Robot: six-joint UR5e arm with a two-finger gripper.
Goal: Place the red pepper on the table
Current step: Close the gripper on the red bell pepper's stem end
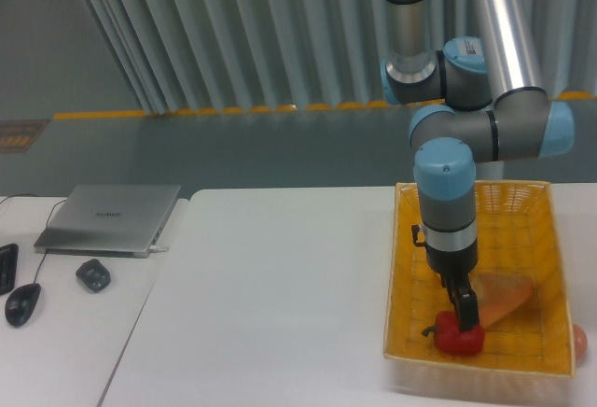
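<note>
Your pincer is at the red pepper in the basket; whether it grips, you cannot tell. Expect light, firm, slick skin, so take it across the widest part of the body before carrying it to the desk.

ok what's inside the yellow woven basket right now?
The glossy red pepper at the front, gripper overlapping its top, and tan-orange wedge bread beside it. The arm covers whatever lies behind it.

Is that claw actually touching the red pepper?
Cannot tell. The camera shows the gripper overlapping the red pepper's top, without plainly showing contact or gap.

No legible text or labels.
</note>
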